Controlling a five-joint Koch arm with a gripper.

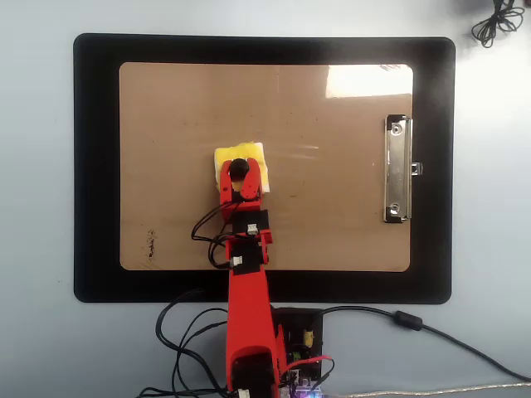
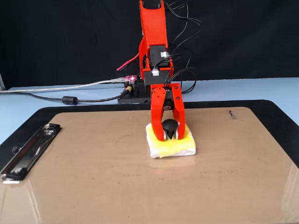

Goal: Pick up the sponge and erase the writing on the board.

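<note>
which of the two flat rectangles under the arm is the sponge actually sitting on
The tan-brown board, the one with the silver clip. The sponge rests on it; the larger black mat only frames it, showing as a dark border all round.

The red arm [image 1: 246, 315] is reaching out from its base, its upper link standing nearly upright in the fixed view [image 2: 153, 28] and the wrist pointing downward. The gripper [image 2: 170, 135] is angling down, its two red jaws closing from either side on the black knob of the sponge [image 2: 173, 147].
</note>
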